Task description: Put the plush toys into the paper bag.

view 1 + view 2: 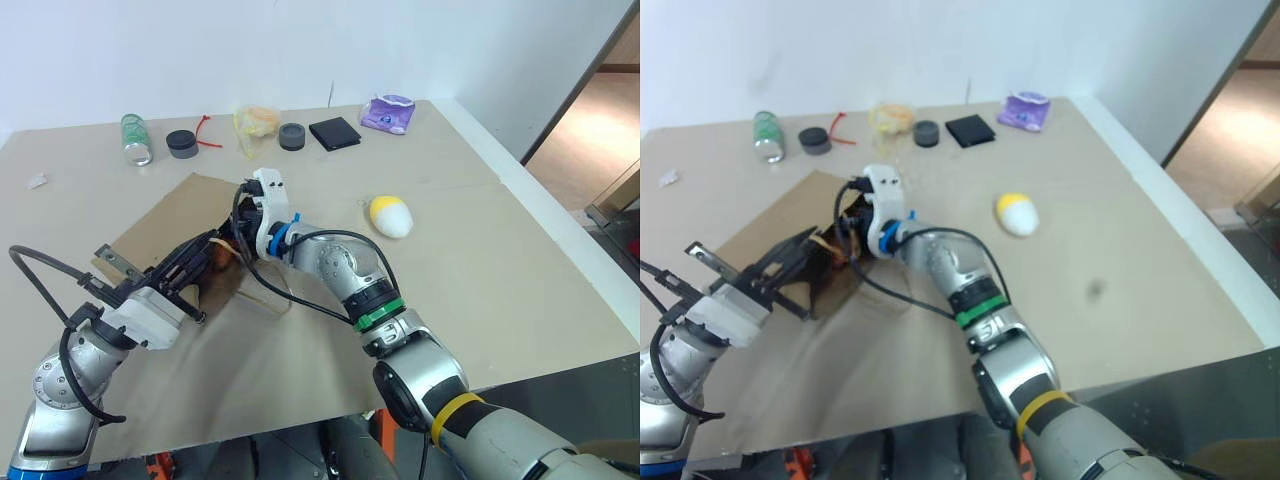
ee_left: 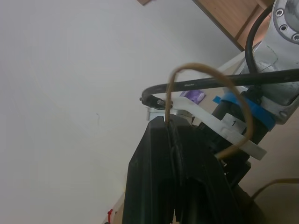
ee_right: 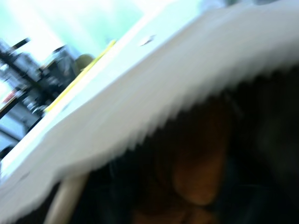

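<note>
Left wrist view: left pincer (image 2: 175, 140) clamps the paper bag's cord handle (image 2: 208, 74).

Head stereo pair down over table (image 1: 520, 300); wrist cameras close along tools.

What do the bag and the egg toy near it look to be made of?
The bag looks like brown kraft paper, matte, with a sawtooth-cut rim and a tan twisted-cord handle. The egg toy looks like soft plush, white with a yellow end, though its texture is hard to confirm.
</note>
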